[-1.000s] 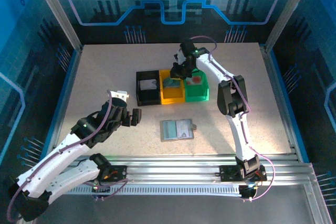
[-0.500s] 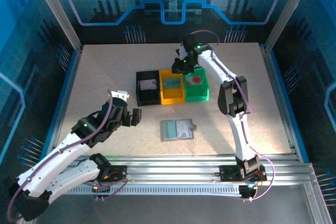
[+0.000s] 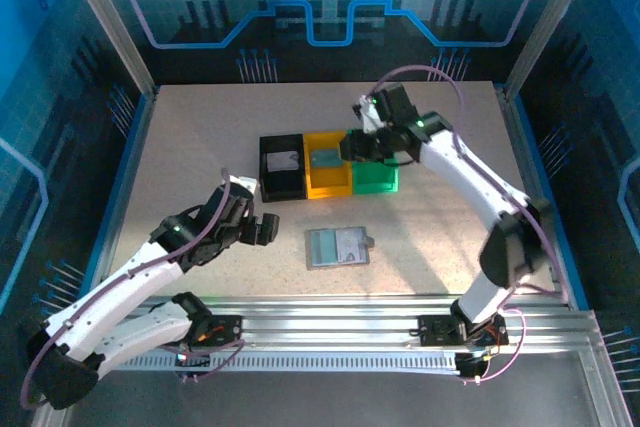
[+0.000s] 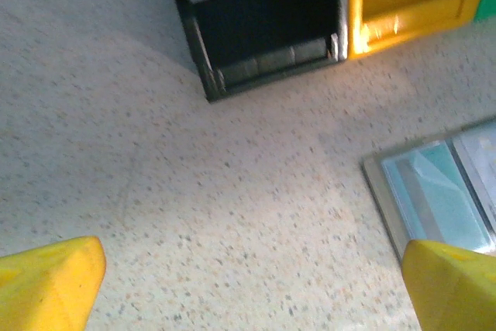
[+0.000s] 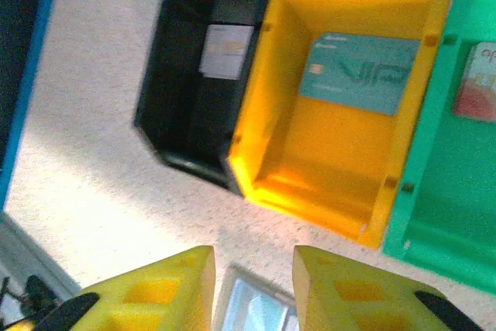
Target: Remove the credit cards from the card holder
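**Inspection: card holder lying open, three cards in bins, both grippers empty**

1. Card holder point(image 3: 337, 246): lies open and flat on the table point(image 3: 200, 147), near of the row of bins and between the two arms. Its pale blue-grey pockets face up. Whether any card sits in them cannot be told.

2. Credit cards: three are seen, one to a bin.
   - The whitish card point(image 5: 226, 50) lies in the black bin point(image 3: 270, 187), leftmost in the row.
   - The teal card point(image 5: 360, 74) lies against the far end of the yellow bin point(image 3: 330, 187), the middle one.
   - The pale card with a red-orange mark point(image 5: 477, 83) lies in the green bin point(image 3: 378, 183), rightmost.
   - The three bins touch side by side.

3. Left gripper point(image 3: 262, 227): hangs over bare table, left of the card holder and near of the black bin. In the left wrist view its yellow fingers point(image 4: 50, 281) are spread wide with nothing between them.

4. Right gripper point(image 3: 358, 145): hangs above the yellow and green bins. In the right wrist view its fingers point(image 5: 155, 292) stand a narrow gap apart, gripping nothing. Table and an edge of the card holder show through the gap.
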